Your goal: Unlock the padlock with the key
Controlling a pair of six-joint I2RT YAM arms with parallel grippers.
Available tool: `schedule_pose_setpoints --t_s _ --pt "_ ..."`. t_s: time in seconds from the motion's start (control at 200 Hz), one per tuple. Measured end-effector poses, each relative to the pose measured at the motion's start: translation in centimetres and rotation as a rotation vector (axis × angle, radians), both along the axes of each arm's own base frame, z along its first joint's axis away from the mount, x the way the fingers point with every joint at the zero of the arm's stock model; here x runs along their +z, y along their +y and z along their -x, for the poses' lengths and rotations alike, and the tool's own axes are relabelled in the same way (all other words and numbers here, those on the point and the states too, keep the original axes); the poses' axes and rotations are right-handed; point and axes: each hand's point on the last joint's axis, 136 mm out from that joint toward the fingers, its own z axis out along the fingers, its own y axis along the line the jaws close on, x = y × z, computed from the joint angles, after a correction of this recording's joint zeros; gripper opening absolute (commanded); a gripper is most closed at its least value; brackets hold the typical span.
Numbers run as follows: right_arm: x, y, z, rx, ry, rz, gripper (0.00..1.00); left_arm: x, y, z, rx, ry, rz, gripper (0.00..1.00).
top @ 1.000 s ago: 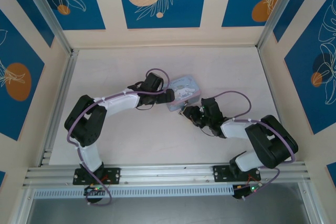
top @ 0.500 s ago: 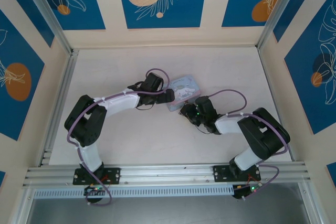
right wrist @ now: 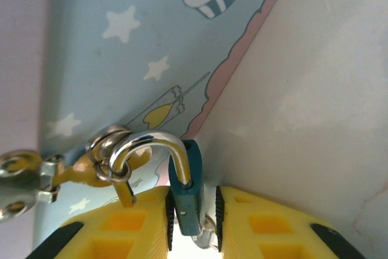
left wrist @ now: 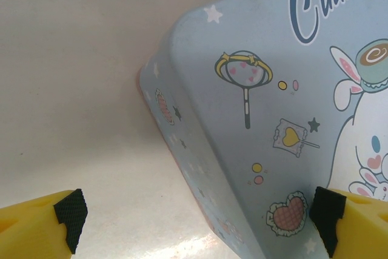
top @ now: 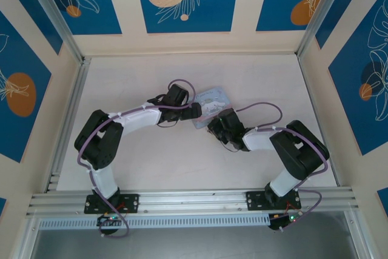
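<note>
In the last second the right tool (right wrist: 193,213) swung in against the pale blue cartoon-printed tin (right wrist: 109,47), jaws closing on the tiny teal-bodied padlock (right wrist: 189,177) between them, probably steadying it for unlocking; the left tool (left wrist: 199,216) gaped wide astride the tin's corner.

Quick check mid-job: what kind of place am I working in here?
Likely a lab test booth, not a home: aluminium frame posts, blue printed wall panels, and a metal mounting rail along the near edge.
</note>
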Motion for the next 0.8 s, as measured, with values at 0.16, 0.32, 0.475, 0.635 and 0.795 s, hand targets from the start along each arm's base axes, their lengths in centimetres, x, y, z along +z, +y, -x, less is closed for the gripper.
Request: schedule_pose_setpoints --t_s 0.16,0.32,0.475,0.635,0.795 --pt "-0.11 -0.07 -0.17 -0.013 0.003 0.010 0.19 -0.01 -0.13 0.00 -0.003 -0.001 0.007 0.97" --pt "-0.07 -0.12 -0.28 -0.014 -0.003 0.017 0.12 -0.06 -0.23 -0.02 -0.005 -0.001 0.011 0.97" --pt "0.00 -0.13 -0.29 -0.007 -0.009 0.023 0.05 -0.06 -0.26 -0.04 -0.005 -0.001 0.013 0.97" --pt "0.07 -0.32 -0.21 0.001 -0.013 0.041 0.00 -0.09 -0.26 -0.03 -0.001 0.002 0.015 0.97" --pt "0.40 -0.82 0.08 0.002 -0.019 0.051 0.00 -0.14 -0.35 0.00 -0.003 0.006 0.021 0.97"
